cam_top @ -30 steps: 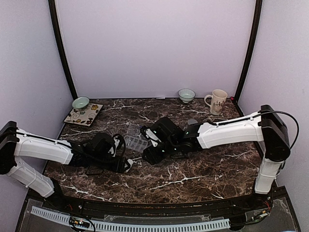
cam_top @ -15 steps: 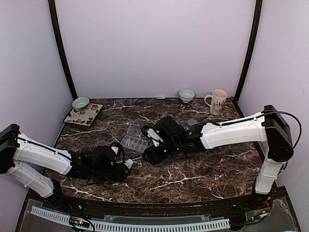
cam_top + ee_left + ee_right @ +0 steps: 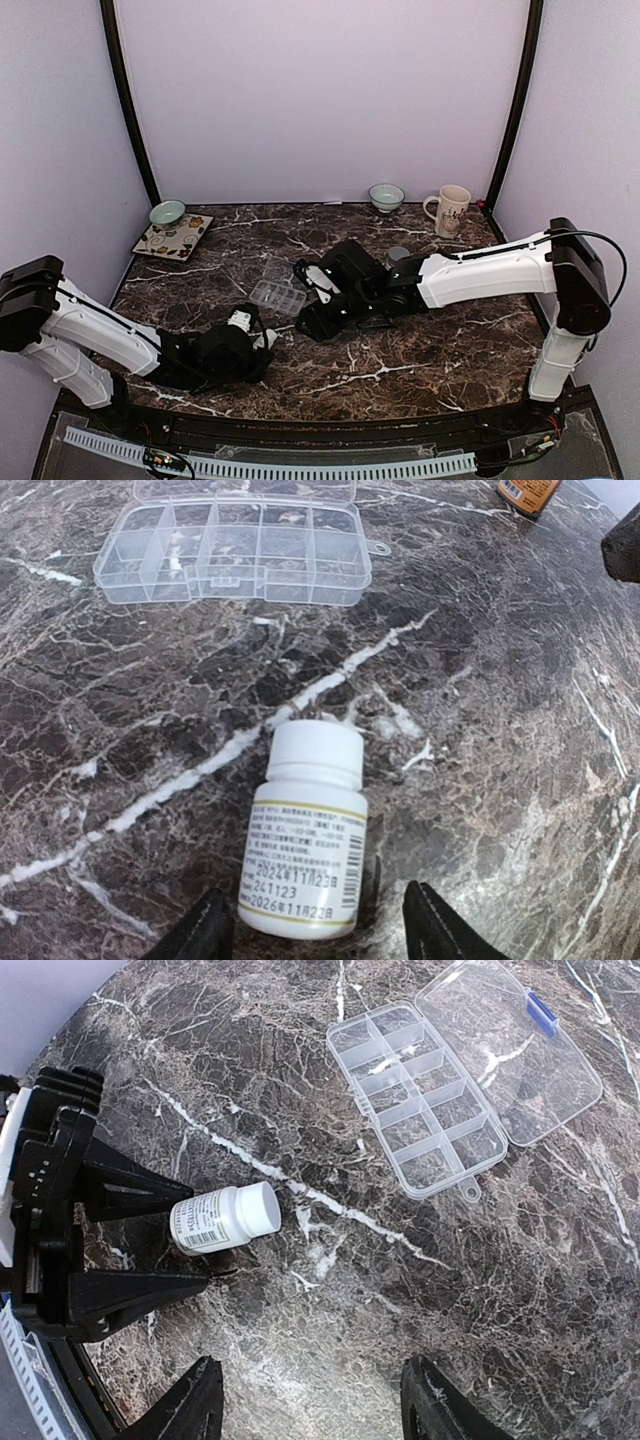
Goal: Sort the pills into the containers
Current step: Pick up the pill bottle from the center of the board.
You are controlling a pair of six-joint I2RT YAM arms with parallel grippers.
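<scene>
- Left arm (image 3: 110, 325) has drawn back toward the near edge; left gripper (image 3: 315, 898) stands apart astride the white pill bottle (image 3: 305, 830), which lies on its side
- Right gripper (image 3: 310, 1400) apart, empty
- Organizer box (image 3: 235, 550), lid open, at 12 o'clock of the bottle
- A skewed pinch may roll the bottle away
- Only the left wrist view shows a brown bottle (image 3: 525, 492)
</scene>
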